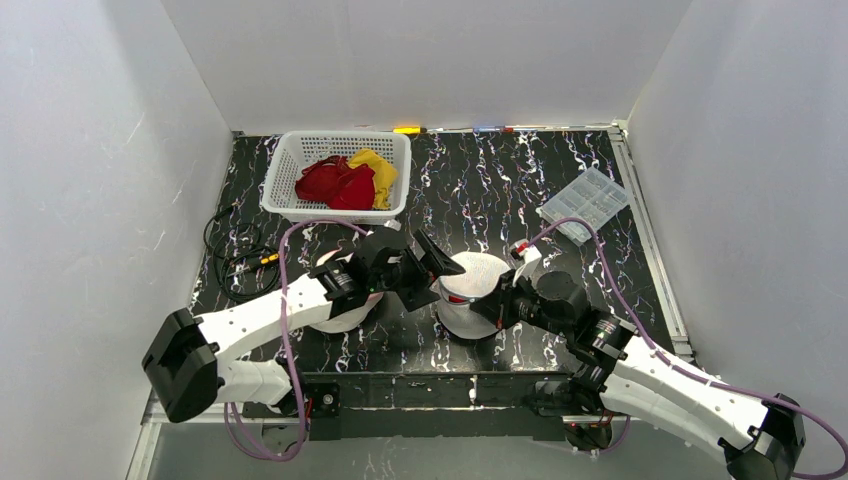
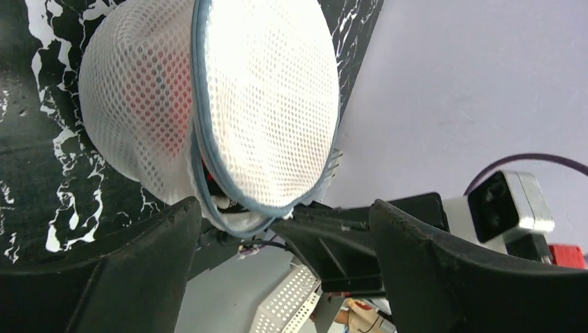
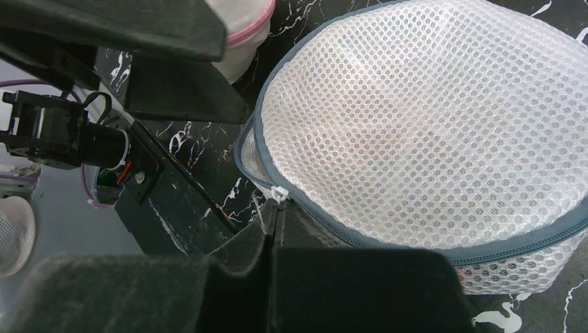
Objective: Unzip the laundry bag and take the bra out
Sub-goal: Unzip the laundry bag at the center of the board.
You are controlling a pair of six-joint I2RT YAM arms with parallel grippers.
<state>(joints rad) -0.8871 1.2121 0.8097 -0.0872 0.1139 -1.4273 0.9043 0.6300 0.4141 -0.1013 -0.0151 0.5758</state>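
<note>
The right gripper is pinched on the zipper pull of the laundry bag, and the left gripper is spread wide beside it.

The white mesh dome with grey-blue zip trim sits near the middle of the black marbled table, a little toward 6 o'clock. The right fingers meet at its 4 o'clock edge with the small white pull between them. The left jaws stand far apart at the bag's 9 to 10 o'clock side and hold nothing. The bra shows as a red shape through the mesh, inside the bag. A second mesh bag with pink trim lies under the left arm at 8 o'clock. A white basket of red and yellow clothes sits at 11 o'clock, and a clear plastic box at 2 o'clock.
</note>
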